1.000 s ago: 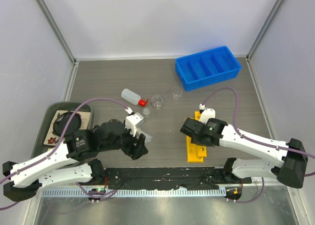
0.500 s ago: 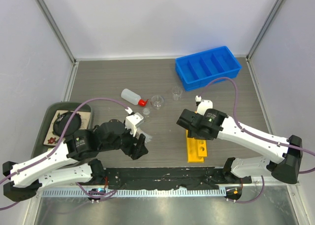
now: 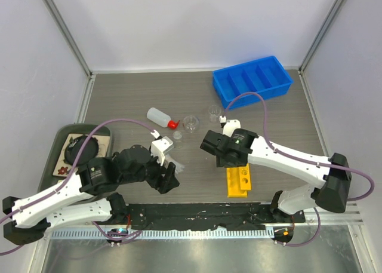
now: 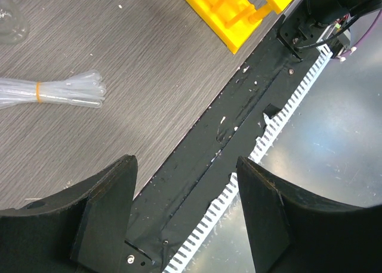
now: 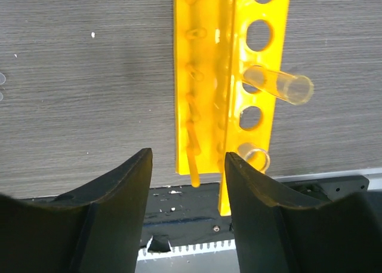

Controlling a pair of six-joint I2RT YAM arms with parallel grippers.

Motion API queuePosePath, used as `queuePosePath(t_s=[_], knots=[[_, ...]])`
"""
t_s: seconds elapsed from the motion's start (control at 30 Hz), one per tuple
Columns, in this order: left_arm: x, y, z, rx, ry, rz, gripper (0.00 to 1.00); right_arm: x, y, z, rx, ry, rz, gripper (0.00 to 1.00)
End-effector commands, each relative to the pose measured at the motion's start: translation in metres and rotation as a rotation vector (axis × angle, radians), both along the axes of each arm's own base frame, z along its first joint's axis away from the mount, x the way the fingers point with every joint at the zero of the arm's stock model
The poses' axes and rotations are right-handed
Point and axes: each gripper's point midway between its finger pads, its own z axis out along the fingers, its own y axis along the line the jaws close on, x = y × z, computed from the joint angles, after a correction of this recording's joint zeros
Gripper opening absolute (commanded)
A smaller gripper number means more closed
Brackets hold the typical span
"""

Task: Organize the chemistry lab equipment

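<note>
Two grippers are held wide and empty: the right gripper (image 5: 188, 165) over the yellow rack (image 5: 206, 76), the left gripper (image 4: 187, 186) to its left. Bundled pipettes (image 4: 54, 94) and a squeeze bottle (image 3: 160, 116) are seen left of the rack, the blue bin (image 3: 252, 80) beyond it.

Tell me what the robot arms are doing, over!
Left gripper open, empty, near pipette bundle. Right gripper open over yellow rack. Clear tube sticks out of rack, tilted.
</note>
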Motion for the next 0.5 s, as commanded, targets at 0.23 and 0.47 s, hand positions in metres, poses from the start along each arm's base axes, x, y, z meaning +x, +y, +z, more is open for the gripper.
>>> queuePosePath(t_s=[0.23,0.47], knots=[[-0.001,0.002,0.020,-0.063,-0.010,0.012,0.69,0.014,0.020,-0.033,-0.020,-0.016,0.035,0.49],[-0.002,0.003,0.015,-0.055,-0.006,0.015,0.68,0.013,0.009,-0.049,-0.086,-0.012,0.025,0.45]])
